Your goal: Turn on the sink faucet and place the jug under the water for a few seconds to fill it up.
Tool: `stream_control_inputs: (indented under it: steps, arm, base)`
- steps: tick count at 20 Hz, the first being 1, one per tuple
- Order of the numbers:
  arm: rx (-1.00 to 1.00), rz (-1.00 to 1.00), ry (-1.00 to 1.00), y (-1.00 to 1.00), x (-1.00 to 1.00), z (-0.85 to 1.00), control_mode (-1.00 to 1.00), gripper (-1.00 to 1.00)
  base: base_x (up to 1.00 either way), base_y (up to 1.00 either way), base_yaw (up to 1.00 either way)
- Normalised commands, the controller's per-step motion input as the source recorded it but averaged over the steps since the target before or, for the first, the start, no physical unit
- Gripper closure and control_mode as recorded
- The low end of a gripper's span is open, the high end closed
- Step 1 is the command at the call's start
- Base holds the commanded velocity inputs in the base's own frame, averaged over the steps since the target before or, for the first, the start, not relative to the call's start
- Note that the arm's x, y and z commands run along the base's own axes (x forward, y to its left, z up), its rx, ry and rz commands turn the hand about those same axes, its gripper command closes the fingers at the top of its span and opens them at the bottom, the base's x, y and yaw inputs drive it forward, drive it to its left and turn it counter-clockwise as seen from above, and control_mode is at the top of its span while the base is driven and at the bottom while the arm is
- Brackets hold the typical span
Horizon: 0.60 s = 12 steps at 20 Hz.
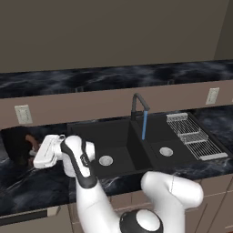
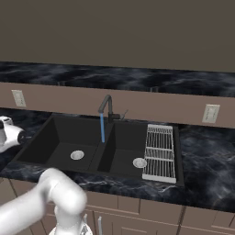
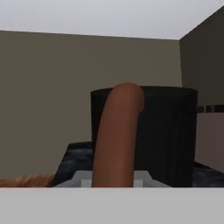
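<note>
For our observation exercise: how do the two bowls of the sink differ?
The left bowl is about as wide as the right bowl. The water from the faucet falls about at the divider between them, toward the left bowl; the right bowl adjoins the white drying rack. Both are matte black with round silver drains.

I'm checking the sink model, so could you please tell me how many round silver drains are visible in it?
2. One drain sits in the floor of the left bowl; the other drain is in the right bowl, beside the drying rack. None appears hidden.

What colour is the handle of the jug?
Brown-orange; the handle shows best in the hand view, against the black jug.
</note>
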Motion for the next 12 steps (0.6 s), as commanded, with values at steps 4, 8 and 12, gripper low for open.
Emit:
stream_control_inputs:
  steps: [4, 8, 12]
  arm:
    - [0.14, 0.00, -0.02, -1.00, -0.39, 0.84, -1.00, 1.00]
    - [0.10, 0.00, 0.00, -1.00, -0.28, 0.96, -1.00, 1.00]
    - [0.08, -0.02, 0.00, -1.00, -0.26, 0.91, -1.00, 1.00]
  base:
    - [0.00, 0.00, 0.00]
    - [0.00, 0.00, 0.00]
    - [0.00, 0.00, 0.00]
